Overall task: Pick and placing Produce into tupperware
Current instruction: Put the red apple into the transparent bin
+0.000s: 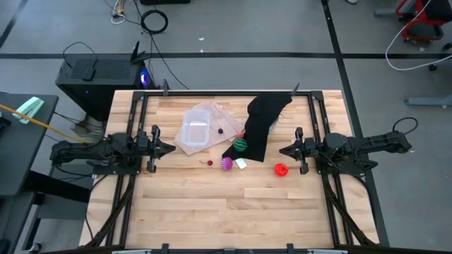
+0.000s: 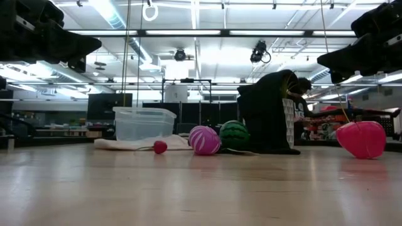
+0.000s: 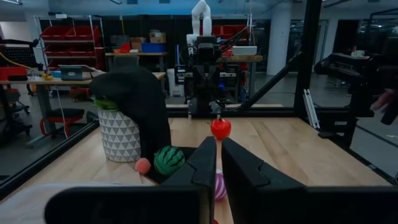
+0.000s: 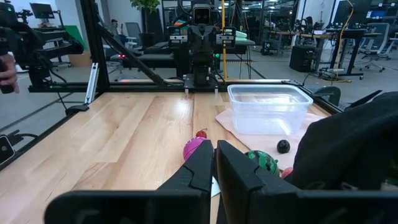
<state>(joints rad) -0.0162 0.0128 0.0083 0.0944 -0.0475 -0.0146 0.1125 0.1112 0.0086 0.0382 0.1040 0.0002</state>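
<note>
**Bench inventory: both arms parked, produce loose, tupperware holding none that shows**

- Left gripper [image 1: 171, 148]: near the bench's left edge, lifted clear of the wood, fingers [image 3: 205, 163] clenched with only a thin slit between them, grasping nothing.
- Right gripper [image 1: 282, 149]: near the right edge, facing the left one across the bench, fingers [image 4: 200, 163] likewise closed together and empty.
- Red ball-like fruit [image 1: 281, 169]: on bare wood just in front of the right gripper, nearest of the produce to it.
- Magenta-purple fruit [image 1: 227, 164]: at mid-bench, a small white scrap [image 1: 241, 164] just beside it.
- Tiny dark red piece [image 1: 209, 162]: on the wood beside the magenta fruit, toward the left arm.
- Green striped fruit [image 1: 241, 144]: at the lower edge of the black cloth [image 1: 260, 125], touching it.
- Second tiny dark piece [image 1: 221, 130]: on the flat pink cloth [image 1: 212, 113] beside the tupperware.
- Tupperware [image 1: 194, 132]: clear, upright, resting on that pink cloth left of centre toward the far edge; no fruit seen inside.
- Patterned white pot [image 3: 119, 134]: half under the black cloth.
</note>
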